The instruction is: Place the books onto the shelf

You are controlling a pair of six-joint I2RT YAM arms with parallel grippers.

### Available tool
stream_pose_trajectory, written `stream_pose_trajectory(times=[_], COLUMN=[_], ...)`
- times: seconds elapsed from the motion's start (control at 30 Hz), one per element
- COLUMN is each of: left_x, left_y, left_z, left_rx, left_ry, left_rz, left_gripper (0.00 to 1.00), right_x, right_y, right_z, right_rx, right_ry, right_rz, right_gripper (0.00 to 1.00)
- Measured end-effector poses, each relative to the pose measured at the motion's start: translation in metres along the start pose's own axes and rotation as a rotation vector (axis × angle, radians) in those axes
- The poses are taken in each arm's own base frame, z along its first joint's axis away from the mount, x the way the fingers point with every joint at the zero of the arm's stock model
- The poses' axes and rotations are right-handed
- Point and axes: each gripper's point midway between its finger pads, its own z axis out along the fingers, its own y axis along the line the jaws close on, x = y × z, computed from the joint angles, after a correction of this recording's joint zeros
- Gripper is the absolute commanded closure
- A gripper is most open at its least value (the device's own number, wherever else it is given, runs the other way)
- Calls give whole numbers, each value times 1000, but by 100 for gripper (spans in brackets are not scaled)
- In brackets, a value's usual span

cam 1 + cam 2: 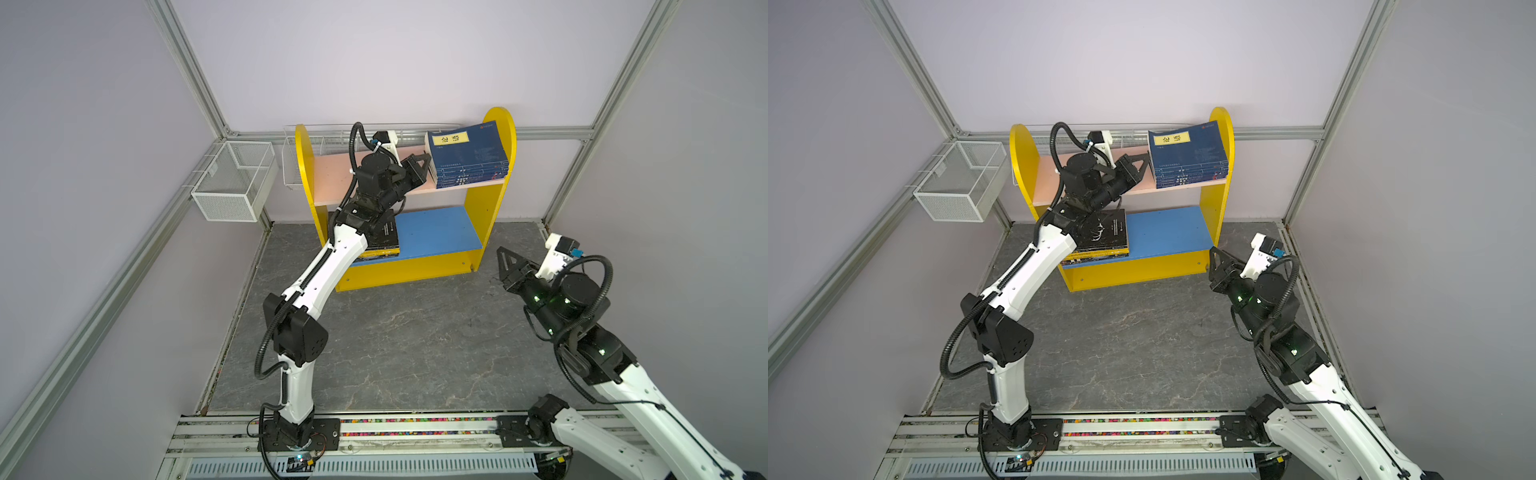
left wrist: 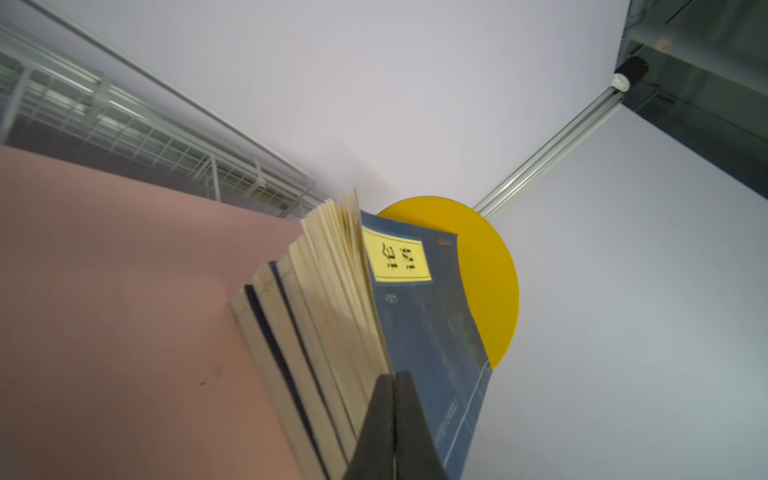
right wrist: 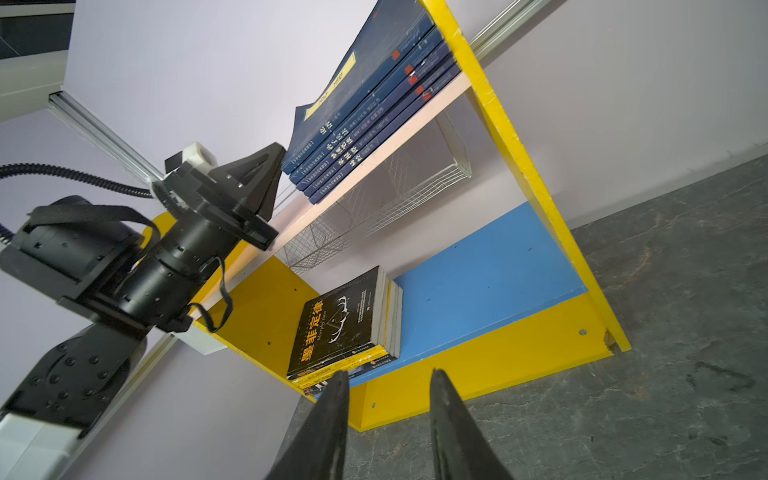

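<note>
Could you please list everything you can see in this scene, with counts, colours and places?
navy books: five, navy with yellow label on the top one, on the pink upper board, stacked flat at its right end
stacked books: several, exact count unclear, black cover on top and yellow beneath, flat at the blue lower board's left end
shelf: one, yellow with pink and blue boards, at the back of the table
wire baskets: two, white, one on the left wall, one behind the shelf
table: one, grey marbled
left gripper: shut, at the navy books
right gripper: open, empty, right of the shelf
</note>
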Motion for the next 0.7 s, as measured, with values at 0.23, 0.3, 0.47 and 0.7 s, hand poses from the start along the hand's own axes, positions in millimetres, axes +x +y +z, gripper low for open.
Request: stream_pose_trajectory(times=[0.23, 0.3, 0.47, 0.7], left_x=[-26, -23, 33, 128], left_y=[33, 42, 95, 242], left_z=[-62, -90, -174, -313], left_rx=[-267, -319, -462, -950], left_ry=[-110, -117, -40, 144], left_rz=[178, 216, 255, 353], left_gripper=[86, 85, 85, 61], right_x=[-32, -35, -9, 87], right_y=[-19, -33, -107, -250], right_z=[-20, -21, -18, -30], right_rx=[127, 204, 496, 892], right_ry=[-118, -136, -113, 142], right_rz=[-168, -224, -409, -617], right_gripper=[63, 63, 56, 37])
